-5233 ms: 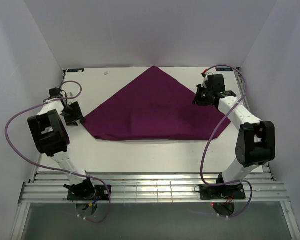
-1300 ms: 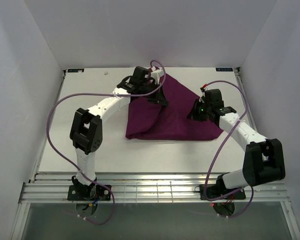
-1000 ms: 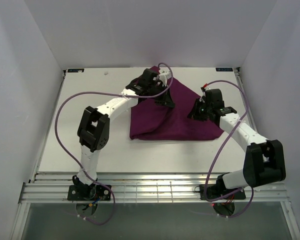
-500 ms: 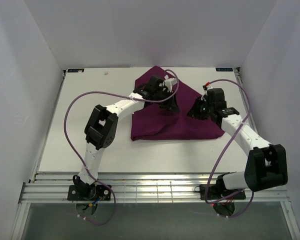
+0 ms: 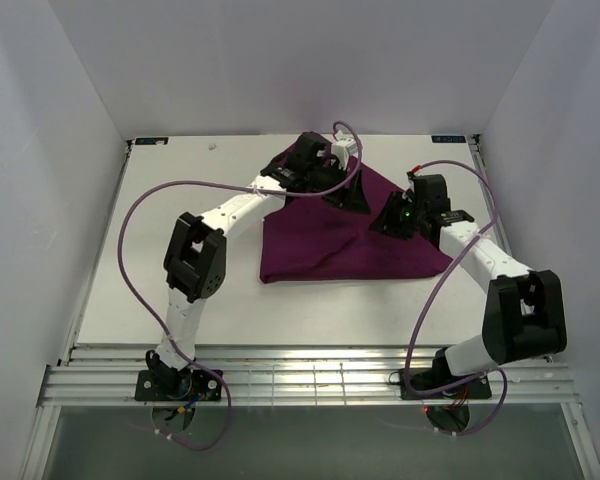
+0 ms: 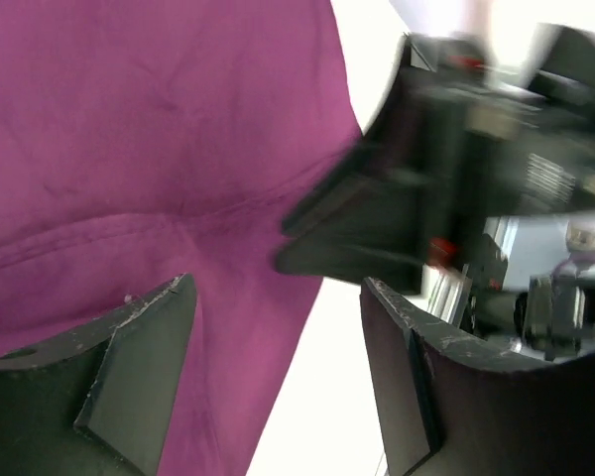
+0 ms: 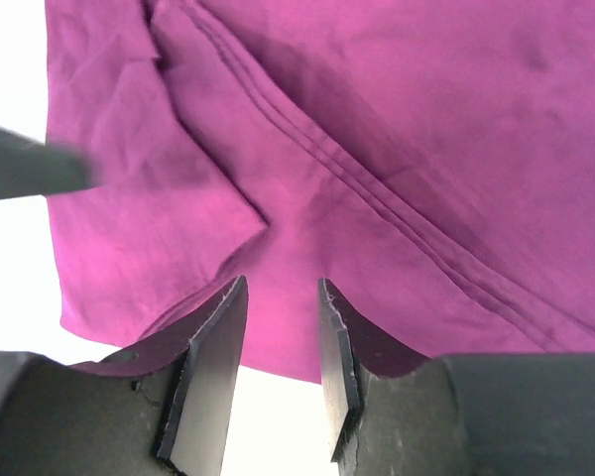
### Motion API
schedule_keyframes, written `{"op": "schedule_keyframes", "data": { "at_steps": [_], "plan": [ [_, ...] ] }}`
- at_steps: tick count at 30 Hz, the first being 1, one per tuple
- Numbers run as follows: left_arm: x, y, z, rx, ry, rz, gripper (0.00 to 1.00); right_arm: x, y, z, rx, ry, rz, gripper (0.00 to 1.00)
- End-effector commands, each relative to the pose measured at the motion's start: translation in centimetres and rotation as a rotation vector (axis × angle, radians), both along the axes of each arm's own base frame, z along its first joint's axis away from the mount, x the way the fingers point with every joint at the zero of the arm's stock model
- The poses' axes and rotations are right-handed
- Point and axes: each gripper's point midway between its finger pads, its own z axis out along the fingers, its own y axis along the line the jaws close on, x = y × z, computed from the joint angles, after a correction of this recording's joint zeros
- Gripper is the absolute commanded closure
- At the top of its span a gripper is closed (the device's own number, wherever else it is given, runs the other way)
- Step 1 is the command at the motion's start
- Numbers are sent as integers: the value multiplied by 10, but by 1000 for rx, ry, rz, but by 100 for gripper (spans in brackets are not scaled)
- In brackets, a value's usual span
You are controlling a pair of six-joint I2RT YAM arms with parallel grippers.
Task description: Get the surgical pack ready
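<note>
Cloth point(image 5: 320, 240): left corner now folded across, wide triangle narrowed | left gripper point(image 5: 353, 196): swung over from the left side, fingers let go | right gripper point(image 5: 386, 222): fingers parted

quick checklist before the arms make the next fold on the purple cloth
1. Left end effector free of the purple cloth: ok, jaws wide apart, nothing between them.
2. Right end effector free: ok, jaws apart, cloth lies below.
3. Fold lies flat: ok, layered edges show in the right wrist view, with small wrinkles only.
4. Clearance between the end effectors: not ok, they hang close together over the cloth's far side.
5. Cloth fully on the table: ok.
6. Anything wrapped inside: cannot tell.
</note>
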Motion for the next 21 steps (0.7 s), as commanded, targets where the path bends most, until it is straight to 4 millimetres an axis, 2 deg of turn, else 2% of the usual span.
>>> {"op": "schedule_keyframes", "data": {
  "at_steps": [1, 3, 4, 5, 6, 7, 8, 9, 11, 12, 13, 15, 16, 21],
  "plan": [
    [-15, 33, 98, -49, -195, -60, 23, 20, 22, 30, 88, -86, 83, 60],
    [-18, 56, 92, 25, -214, -31, 23, 19, 26, 14, 48, -48, 130, 60],
    [-14, 72, 87, 71, -240, -10, 23, 25, 29, 17, 30, -60, 148, 59],
    [-21, 91, 92, 110, -247, 21, 23, 24, 34, 6, 12, -32, 174, 59],
    [-22, 111, 66, 191, -209, 67, 23, 25, 36, 3, 0, -29, 195, 58],
    [-19, 135, 57, 223, -180, 108, 23, 26, 39, 3, 7, -30, 208, 57],
    [-20, 151, 49, 239, -161, 126, 23, 26, 41, -3, 8, -18, 213, 57],
    [-30, 171, 30, 270, -112, 147, 23, 27, 42, -5, 10, -13, 212, 56],
    [-24, 209, 10, 325, -81, 227, 23, 31, 44, -10, 11, -8, 221, 55],
    [-26, 221, 5, 350, -89, 242, 22, 31, 45, -12, 8, -7, 230, 55],
    [-31, 238, -16, 400, -51, 274, 22, 31, 47, -13, 5, -8, 250, 55],
    [-38, 248, -29, 419, -16, 287, 22, 33, 50, -17, -1, 4, 271, 54],
    [-47, 253, -42, 429, 10, 286, 22, 30, 49, -20, -9, 26, 278, 55],
    [-65, 263, -81, 463, 99, 298, 22, 24, 53, -34, -32, 57, 306, 55]
  ]
}}
